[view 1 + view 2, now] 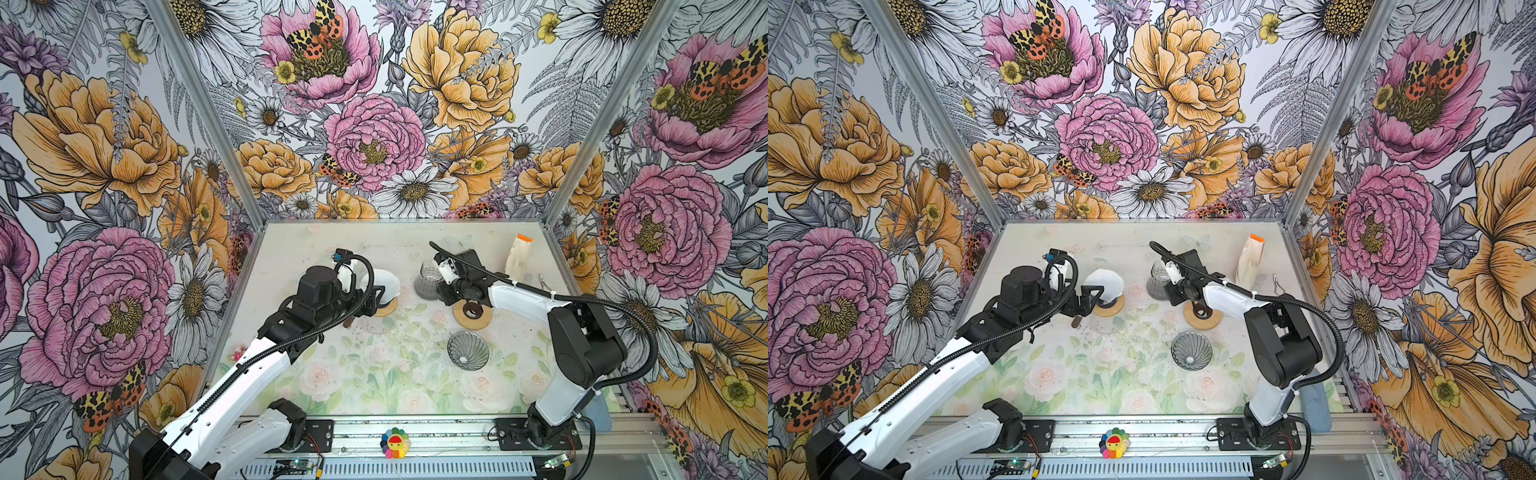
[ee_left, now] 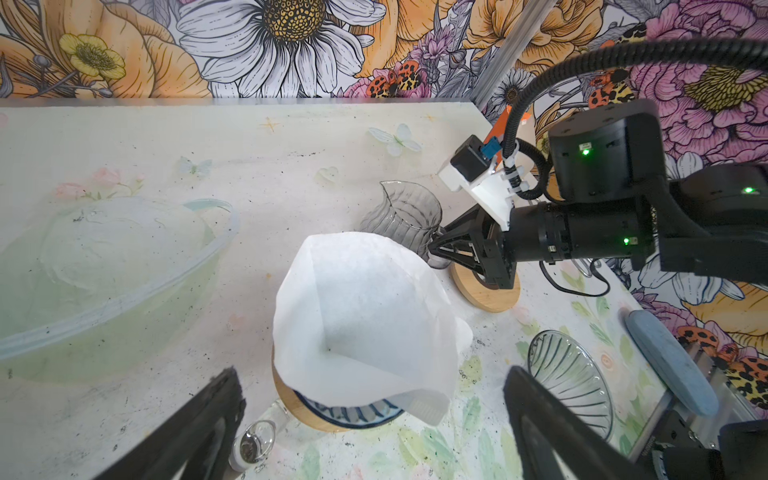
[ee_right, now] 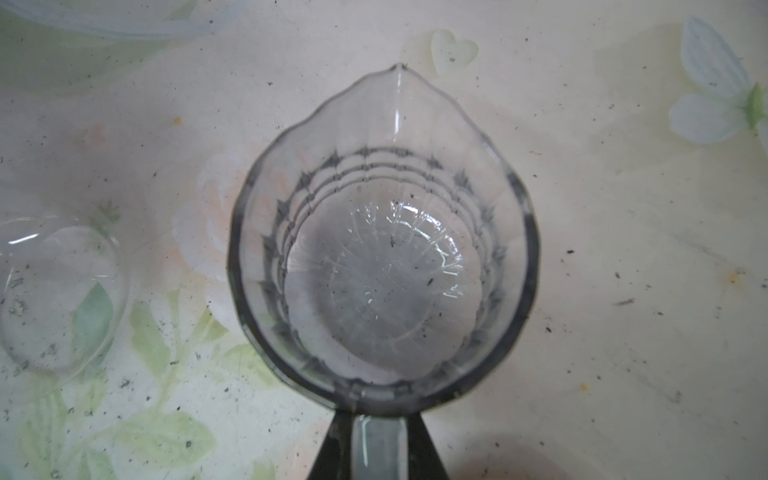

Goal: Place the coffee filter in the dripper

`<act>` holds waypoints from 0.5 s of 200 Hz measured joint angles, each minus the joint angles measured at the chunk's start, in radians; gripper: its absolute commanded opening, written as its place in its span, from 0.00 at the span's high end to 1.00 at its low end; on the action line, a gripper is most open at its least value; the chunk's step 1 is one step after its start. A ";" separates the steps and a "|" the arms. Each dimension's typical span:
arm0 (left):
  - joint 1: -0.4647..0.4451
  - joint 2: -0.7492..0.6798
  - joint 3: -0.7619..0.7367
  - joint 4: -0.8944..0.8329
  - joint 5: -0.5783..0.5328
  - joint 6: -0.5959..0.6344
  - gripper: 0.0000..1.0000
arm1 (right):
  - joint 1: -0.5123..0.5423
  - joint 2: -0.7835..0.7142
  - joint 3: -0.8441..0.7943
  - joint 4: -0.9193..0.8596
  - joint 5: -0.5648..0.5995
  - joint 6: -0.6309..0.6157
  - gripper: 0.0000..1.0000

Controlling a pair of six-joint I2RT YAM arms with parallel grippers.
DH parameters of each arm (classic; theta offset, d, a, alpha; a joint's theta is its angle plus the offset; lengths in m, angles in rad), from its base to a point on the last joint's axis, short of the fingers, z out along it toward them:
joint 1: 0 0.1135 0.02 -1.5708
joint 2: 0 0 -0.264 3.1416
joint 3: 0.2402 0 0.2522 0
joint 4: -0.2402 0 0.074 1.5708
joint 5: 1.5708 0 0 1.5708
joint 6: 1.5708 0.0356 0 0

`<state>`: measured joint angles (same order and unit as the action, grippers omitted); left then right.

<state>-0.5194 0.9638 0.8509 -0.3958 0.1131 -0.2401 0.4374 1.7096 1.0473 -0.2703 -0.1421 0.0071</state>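
Observation:
A white paper coffee filter [image 1: 384, 284] [image 1: 1106, 284] [image 2: 365, 316] stands mouth-up in a blue-striped dripper [image 2: 349, 415] with a wooden collar [image 1: 386, 309] [image 1: 1111, 309]. My left gripper [image 1: 376, 297] [image 1: 1092, 297] [image 2: 374, 374] is open. Its two fingers stand wide on either side of the filter's lower part and touch nothing. My right gripper [image 1: 440, 282] [image 1: 1169, 286] [image 3: 378, 440] is shut on the handle of a grey glass pitcher [image 1: 426, 282] [image 1: 1156, 282] [image 2: 401, 216] [image 3: 382, 257], which stands on the table.
A ribbed grey glass cone [image 1: 468, 350] lies at centre right, and behind it is a wooden ring [image 1: 472, 316]. At the back right stands a white bottle [image 1: 519, 257] with an orange cap. A clear bowl [image 2: 104, 270] and a small glass jar [image 2: 253, 444] are near the left gripper.

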 measured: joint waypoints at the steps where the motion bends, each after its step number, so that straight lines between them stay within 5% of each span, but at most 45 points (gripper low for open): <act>1: 0.000 -0.001 0.000 0.000 0.000 0.000 0.01 | 0.000 -0.001 -0.001 0.000 0.000 0.000 0.86; 100: -0.013 -0.047 -0.004 0.001 -0.001 -0.015 0.01 | 0.018 -0.098 -0.116 0.022 0.039 0.032 0.81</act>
<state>-0.5323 0.9173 0.8467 -0.3950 0.1123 -0.2554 0.4553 1.6115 0.9314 -0.2481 -0.1036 0.0395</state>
